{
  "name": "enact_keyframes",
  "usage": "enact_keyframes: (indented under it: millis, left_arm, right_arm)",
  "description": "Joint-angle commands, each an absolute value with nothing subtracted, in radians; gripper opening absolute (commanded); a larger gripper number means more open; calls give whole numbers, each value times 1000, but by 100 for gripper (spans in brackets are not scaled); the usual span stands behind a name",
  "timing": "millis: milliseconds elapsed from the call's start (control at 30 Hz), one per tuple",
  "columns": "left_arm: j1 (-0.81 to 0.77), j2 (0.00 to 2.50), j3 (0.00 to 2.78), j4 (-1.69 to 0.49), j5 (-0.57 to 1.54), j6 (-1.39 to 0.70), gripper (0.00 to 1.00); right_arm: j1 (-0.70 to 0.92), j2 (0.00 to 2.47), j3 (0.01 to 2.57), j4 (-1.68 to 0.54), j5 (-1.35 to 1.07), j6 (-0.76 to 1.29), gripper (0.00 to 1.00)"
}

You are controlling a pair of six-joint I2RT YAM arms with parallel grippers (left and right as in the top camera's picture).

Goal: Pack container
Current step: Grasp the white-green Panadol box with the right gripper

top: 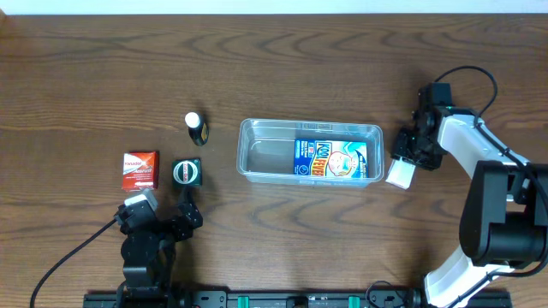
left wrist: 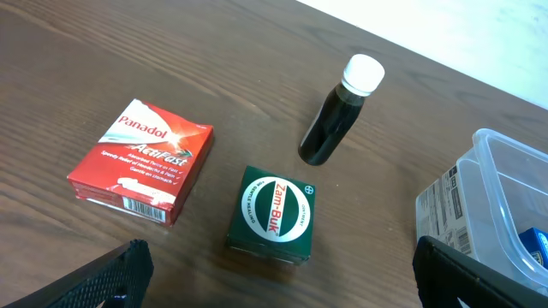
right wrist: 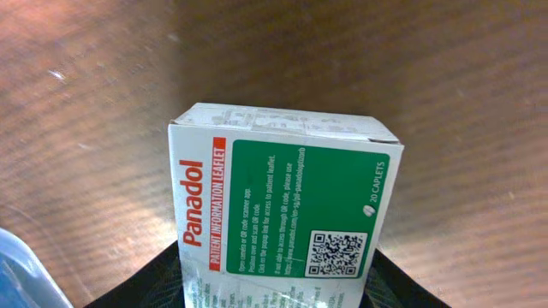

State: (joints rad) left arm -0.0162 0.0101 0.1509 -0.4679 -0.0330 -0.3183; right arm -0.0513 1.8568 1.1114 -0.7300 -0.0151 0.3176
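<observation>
surface: dark brown wood-grain table, glossy, with soft glare in the right wrist view. a thin pale strip shows beyond its far edge at the top of the overhead view, and a pale patch past the table corner in the left wrist view. nothing more of the room can be made out. a black rail with green fittings runs along the near edge.

the container sits right of table centre, long side across, upright and open on top. a blue printed box lies flat in its right half; the left half shows bare plastic.

left of the container, well apart from it: a small dark bottle with a white cap, standing; nearer, a dark green zam-buk box; just left of that, a red panadol box, flat. none of the three touch.

left gripper: jaws spread wide, holding nothing, well above the table on the near side of the zam-buk box, one black finger at each bottom corner of its wrist view.

right gripper: closed around a white-and-green panadol box, fingers on either side of it. the box is beside the container's right end, outside the rim. cannot tell whether it touches the table.
</observation>
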Motion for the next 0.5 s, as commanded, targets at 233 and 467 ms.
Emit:
enact_keyframes:
  millis: [233,467]
  left_arm:
    - [-19,6,134,-469,-37,-327,98]
    - [-19,6,134,-469,-37,-327,98]
  right_arm:
    - [-55,1474,1147,-826,4,249,38]
    - [46,1208,1147,-826,-20,154,32]
